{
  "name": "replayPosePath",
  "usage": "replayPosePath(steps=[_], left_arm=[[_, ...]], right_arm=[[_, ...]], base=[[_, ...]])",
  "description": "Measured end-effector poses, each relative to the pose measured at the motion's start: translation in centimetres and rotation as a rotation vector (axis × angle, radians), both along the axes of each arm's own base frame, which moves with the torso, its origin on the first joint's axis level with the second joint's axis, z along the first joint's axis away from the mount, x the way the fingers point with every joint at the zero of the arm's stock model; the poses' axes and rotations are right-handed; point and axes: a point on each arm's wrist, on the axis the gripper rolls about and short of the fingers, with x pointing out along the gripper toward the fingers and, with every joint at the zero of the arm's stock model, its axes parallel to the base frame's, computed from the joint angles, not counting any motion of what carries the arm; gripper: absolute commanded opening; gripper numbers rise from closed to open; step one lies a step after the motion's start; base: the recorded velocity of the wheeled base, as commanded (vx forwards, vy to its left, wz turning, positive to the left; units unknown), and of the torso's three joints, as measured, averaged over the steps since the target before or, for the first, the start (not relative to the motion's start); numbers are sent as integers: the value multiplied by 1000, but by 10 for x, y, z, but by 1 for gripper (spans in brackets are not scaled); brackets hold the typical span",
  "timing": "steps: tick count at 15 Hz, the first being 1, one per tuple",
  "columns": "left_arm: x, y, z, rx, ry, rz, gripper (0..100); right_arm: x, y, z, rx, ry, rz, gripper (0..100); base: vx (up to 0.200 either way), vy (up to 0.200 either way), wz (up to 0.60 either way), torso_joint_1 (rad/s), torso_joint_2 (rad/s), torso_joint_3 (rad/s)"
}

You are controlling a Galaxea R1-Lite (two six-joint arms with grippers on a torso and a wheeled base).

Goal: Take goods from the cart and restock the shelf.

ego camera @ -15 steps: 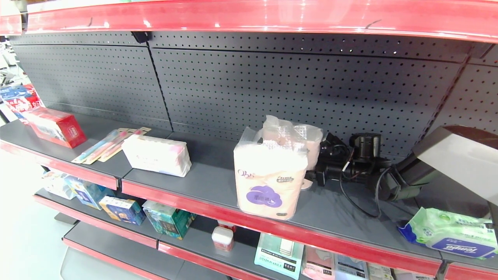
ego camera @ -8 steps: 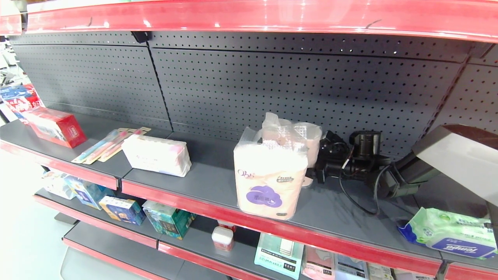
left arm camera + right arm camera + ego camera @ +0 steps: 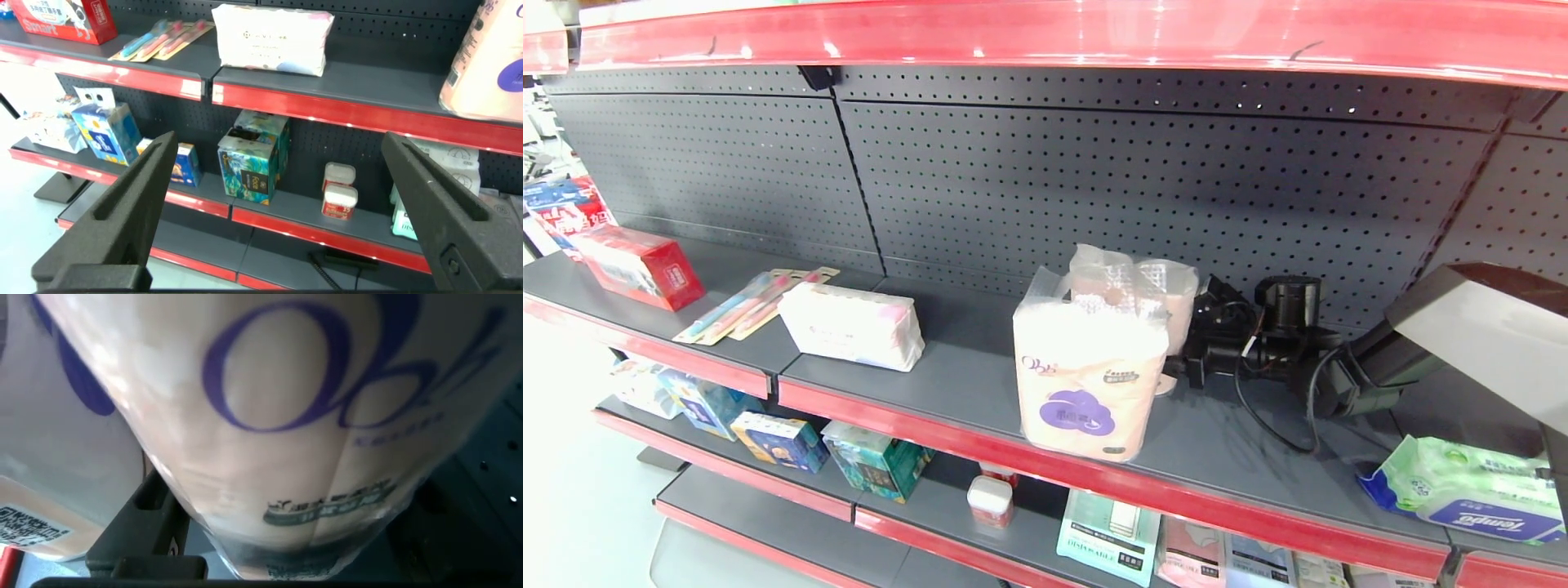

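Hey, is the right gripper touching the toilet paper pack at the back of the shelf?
Touching. In the right wrist view the rear toilet paper pack bulges directly against the jaws of the right gripper, with no gap between wrapping and jaw.

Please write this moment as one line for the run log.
step: placing | right gripper: shut on rear toilet paper pack, behind front pack on shelf | left gripper: open, empty, facing lower shelves
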Motion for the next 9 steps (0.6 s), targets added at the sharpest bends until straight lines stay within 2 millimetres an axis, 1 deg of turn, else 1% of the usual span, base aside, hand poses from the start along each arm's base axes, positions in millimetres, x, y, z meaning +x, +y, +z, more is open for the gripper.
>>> replayPosePath(steps=[2, 9], left_arm=[[0, 0, 0, 0, 0, 0, 100], [0, 0, 0, 0, 1, 0, 100]], right_arm=[[-1, 1, 0, 11, 3, 32, 0], [-1, -1, -4, 10, 13, 28, 0]], base=[[0, 0, 0, 0, 0, 0], [0, 0, 0, 0, 0, 0]])
